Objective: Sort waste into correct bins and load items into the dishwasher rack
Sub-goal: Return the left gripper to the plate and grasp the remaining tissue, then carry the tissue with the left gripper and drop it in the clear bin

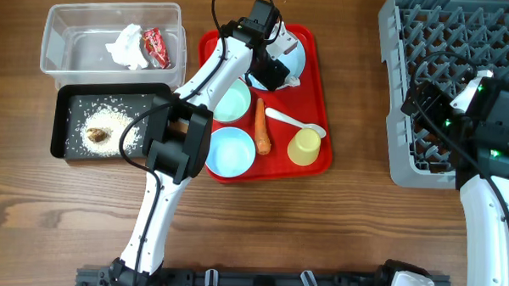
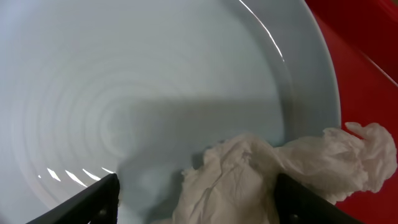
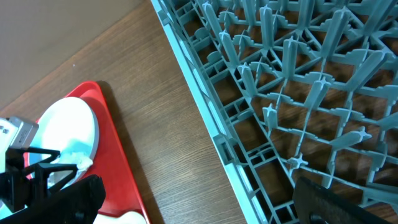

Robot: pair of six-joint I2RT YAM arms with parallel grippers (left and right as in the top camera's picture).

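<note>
The left claw (image 2: 196, 194) is positioned over the plate (image 2: 124, 93) on the red tray (image 2: 367, 62), released. A tissue (image 2: 249, 168) is draped over the plate's rim between the fingers, not clamped. The right claw (image 3: 199, 200) is spread wide, empty, above the rack (image 3: 298, 93) edge. The carrot (image 1: 262, 126) is located on the tray, near the cup (image 1: 304, 147).

You see a flat red plastic serving tray (image 1: 318, 158) directly beneath the left gripper (image 2: 199, 208), resting on the brown wood-grain table (image 1: 319, 230).
</note>
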